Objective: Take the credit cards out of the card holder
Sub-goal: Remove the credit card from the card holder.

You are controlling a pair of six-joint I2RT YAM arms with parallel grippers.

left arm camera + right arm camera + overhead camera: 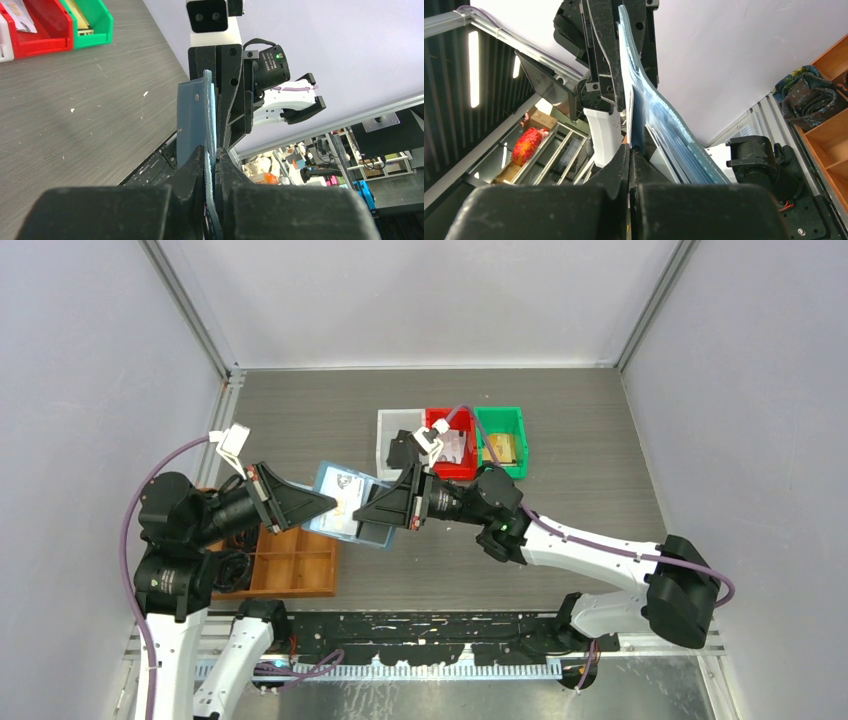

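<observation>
**benchrat:** What's the layout, biggest stuff first?

**yam_fan:** It's a grey wood-grain worktop with an arm on each side. The left arm reaches in from 9 o'clock and the right arm from 3 o'clock, and they meet near the middle. A brown wooden compartment tray sits at about 7 o'clock from that meeting spot, partly under the left arm. At roughly 1 o'clock there's a row of three bins touching side by side: a clear bin, a red bin and a green bin.

**benchrat:** And the card holder?

**yam_fan:** The card holder is folded open, pale blue side up, and held between the two tools. The left tool has its fingers pressed together on the holder's 9 o'clock edge. In the left wrist view the teal flap stands edge-on right in the pinch. The right tool is clamped at the middle of the holder, and its wrist view shows the blue sheet bowing away from the closed fingers.

**benchrat:** Are the cards out?

**yam_fan:** Nope. A pale card shows inside the open holder, between the two tool tips. It's too small to tell more than that.
</observation>
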